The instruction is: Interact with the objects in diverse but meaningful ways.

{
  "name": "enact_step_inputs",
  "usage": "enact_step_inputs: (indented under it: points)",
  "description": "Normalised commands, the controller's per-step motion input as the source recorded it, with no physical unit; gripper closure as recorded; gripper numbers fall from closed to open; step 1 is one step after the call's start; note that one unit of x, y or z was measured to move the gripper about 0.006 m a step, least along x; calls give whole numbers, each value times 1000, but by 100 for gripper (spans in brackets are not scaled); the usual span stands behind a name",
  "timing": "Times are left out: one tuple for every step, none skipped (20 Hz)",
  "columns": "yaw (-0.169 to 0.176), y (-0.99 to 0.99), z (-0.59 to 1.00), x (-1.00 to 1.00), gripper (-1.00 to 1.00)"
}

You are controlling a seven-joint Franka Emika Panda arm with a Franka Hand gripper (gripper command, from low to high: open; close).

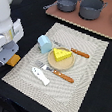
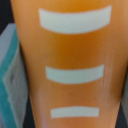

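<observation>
Over the black cloth just left of the woven placemat (image 1: 85, 71) in the exterior view, held low: the gripper (image 1: 6, 55), apparently clamped on the golden-brown scored bread loaf (image 2: 75, 65), which fills the wrist view and shows outside only as an orange end. Could slip or swing loose if gripped near one end.

Near the mat's middle, a wooden plate (image 1: 58, 66) bearing the yellow holed cheese wedge (image 1: 62, 55); at risk of a knock from any low sweep across. Just beside it, the pale blue rounded-top block (image 1: 44, 43), liable to topple. Nearest the gripper, the small white fish-shaped piece (image 1: 41, 75), easily shoved by a careless set-down.
</observation>
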Motion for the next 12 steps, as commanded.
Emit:
enact_step_inputs:
  points:
    - [0, 0, 509, 0, -100]
    - [0, 0, 729, 46, -100]
    - [0, 91, 663, 120, -100]
    - [0, 17, 503, 37, -100]
    - [0, 0, 457, 0, -100]
    - [0, 0, 460, 40, -100]
    - [0, 0, 600, 106, -100]
    - [0, 0, 700, 169, -100]
    - [0, 0, 823, 240, -100]
    - [0, 0, 1000, 351, -100]
    - [0, 0, 1000, 511, -100]
    - [-1, 0, 1000, 651, -100]
